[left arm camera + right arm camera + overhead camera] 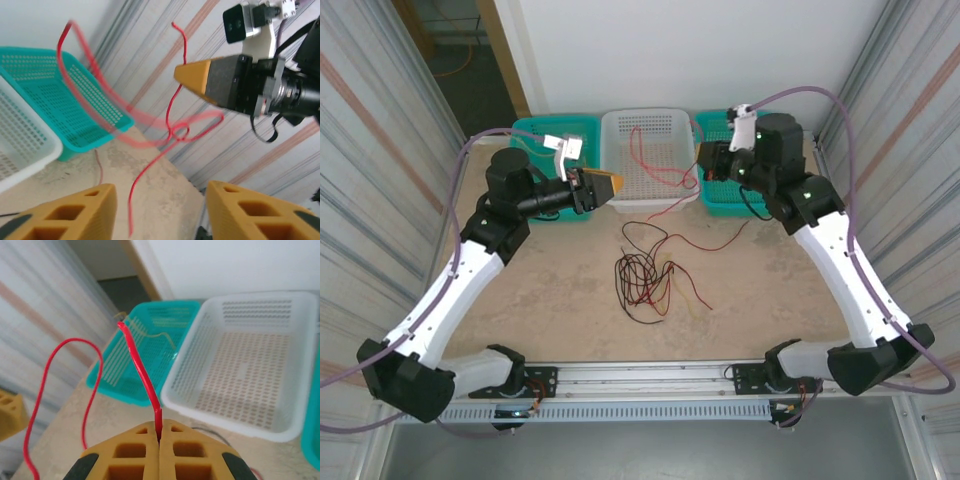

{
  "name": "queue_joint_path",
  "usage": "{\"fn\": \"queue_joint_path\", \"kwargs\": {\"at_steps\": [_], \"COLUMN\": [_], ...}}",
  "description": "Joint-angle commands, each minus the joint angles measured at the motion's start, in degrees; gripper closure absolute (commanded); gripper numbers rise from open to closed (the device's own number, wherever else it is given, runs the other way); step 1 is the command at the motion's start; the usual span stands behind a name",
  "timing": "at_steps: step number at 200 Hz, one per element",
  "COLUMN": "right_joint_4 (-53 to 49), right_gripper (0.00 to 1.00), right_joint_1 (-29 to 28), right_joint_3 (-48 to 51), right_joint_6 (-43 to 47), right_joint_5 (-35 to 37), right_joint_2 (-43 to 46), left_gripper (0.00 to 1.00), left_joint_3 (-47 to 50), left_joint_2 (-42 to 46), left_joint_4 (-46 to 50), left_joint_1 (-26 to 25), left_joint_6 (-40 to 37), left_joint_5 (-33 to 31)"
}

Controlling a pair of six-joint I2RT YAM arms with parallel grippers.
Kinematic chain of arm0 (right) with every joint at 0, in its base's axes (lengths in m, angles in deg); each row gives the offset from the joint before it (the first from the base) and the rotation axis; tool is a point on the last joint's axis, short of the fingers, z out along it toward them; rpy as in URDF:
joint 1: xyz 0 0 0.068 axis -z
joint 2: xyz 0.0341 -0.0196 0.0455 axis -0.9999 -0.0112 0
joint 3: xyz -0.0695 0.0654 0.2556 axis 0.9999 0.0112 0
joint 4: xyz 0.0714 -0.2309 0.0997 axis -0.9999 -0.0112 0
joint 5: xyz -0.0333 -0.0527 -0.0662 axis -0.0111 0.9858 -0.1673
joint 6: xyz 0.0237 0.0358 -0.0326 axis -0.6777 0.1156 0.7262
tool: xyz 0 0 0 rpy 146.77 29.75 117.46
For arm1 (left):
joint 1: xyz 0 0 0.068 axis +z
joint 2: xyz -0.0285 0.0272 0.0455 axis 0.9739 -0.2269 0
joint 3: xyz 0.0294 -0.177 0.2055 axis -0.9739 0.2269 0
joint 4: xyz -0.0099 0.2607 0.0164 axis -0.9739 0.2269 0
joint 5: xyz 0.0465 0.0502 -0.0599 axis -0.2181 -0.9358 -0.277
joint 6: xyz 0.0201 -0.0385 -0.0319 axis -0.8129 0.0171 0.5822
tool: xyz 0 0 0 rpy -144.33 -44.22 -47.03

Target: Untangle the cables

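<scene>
Corrugated metal walls (380,150) flank a beige table top (550,290). Three perforated plastic baskets stand in a row along the far edge: a white one (620,125) in the middle, a teal one (535,128) to the left and another teal one (715,125) to the right.

Right gripper (159,432): yellow fingers pressed together, clamped on one end of a thin red cable (142,372). The gripper is raised at the white basket's right side.

The red cable loops through the air over the white basket towards the left gripper (160,207). That gripper's fingers stand apart. The cable hangs beyond their tips, blurred, and neither finger grips it.

Remaining cables: a loose tangle of thin red, black and tan wires (645,275) lies on the table in front of the white basket, between the two arms. One dark red strand runs out of it to the right.
</scene>
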Motion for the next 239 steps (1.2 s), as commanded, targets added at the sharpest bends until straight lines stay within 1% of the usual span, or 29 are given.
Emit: {"fn": "queue_joint_path", "kwargs": {"at_steps": [1,27,38,52,70,77,87,115,131,133,137,140,144,152,164,177,193,208,224,239], "right_joint_4": [2.63,2.62,2.56,2.26,2.20,2.71,3.67,4.25,3.27,3.14,2.80,2.35,1.53,0.39,0.84,2.87,3.31,2.25,1.65,2.26], "right_gripper": [1.00,1.00,1.00,1.00,1.00,1.00,1.00,1.00,0.70,0.68,0.58,0.53,0.49,0.47,0.45,0.44,0.43,0.43,0.43,0.41], "right_joint_1": [4.55,9.68,12.03,15.30,18.76,20.01,21.44,24.76,25.85,26.01,26.15,26.17,26.25,26.10,25.64,24.69,23.35,21.49,18.45,14.55], "right_joint_3": [-1.43,-2.82,-3.32,-4.43,-5.33,-5.36,-5.57,-9.44,-12.84,-13.18,-13.92,-14.49,-15.26,-16.11,-14.72,-11.41,-8.51,-5.74,-0.01,7.11], "right_joint_6": [-2.72,-3.13,-3.59,-4.20,-4.85,-4.99,-5.12,-5.46,-5.22,-5.15,-5.04,-5.03,-5.06,-5.16,-5.03,-4.89,-4.62,-4.18,-3.31,-2.58], "right_joint_5": [1.67,6.07,6.71,6.60,5.98,5.83,5.43,4.12,1.71,1.29,0.45,0.18,0.20,-0.06,-0.13,0.50,1.24,2.08,3.53,5.94], "right_joint_2": [1.18,-0.34,-1.51,-4.15,-8.61,-10.47,-13.24,-22.41,-27.89,-28.45,-29.69,-30.55,-31.52,-32.54,-31.99,-29.31,-25.49,-21.04,-14.82,-8.30], "left_gripper": [0.38,0.39,0.44,0.50,0.54,0.54,0.51,0.49,0.45,0.45,0.44,0.43,0.42,0.40,0.37,0.35,0.35,0.42,0.57,0.66], "left_joint_3": [2.48,4.08,4.62,4.77,4.36,4.13,3.80,2.75,2.16,2.14,2.17,2.22,2.34,2.64,3.19,3.94,4.87,4.91,4.66,4.54], "left_joint_2": [3.95,6.43,7.18,7.53,6.92,6.48,6.08,5.16,4.32,4.28,4.21,4.22,4.30,4.55,5.16,5.96,6.35,5.79,4.42,2.98], "left_joint_4": [1.46,2.40,2.62,4.44,7.88,8.92,10.60,16.63,19.28,19.42,19.65,19.74,19.75,19.76,19.50,19.00,18.39,19.23,20.68,22.43], "left_joint_1": [0.25,0.46,0.31,-0.31,-0.73,-0.98,-1.90,-6.70,-8.27,-8.38,-8.62,-8.74,-8.89,-9.03,-9.12,-9.12,-9.12,-9.12,-9.21,-9.59], "left_joint_6": [-2.69,-3.32,-3.24,-3.26,-4.15,-4.28,-5.03,-9.22,-10.56,-10.63,-10.68,-10.69,-10.66,-10.37,-10.20,-10.35,-10.41,-10.11,-10.00,-9.17], "left_joint_5": [-4.20,-5.09,-5.86,-8.54,-10.03,-10.35,-11.61,-21.30,-24.01,-24.23,-24.52,-24.86,-25.20,-25.74,-26.78,-28.24,-29.92,-31.58,-32.02,-33.02]}}
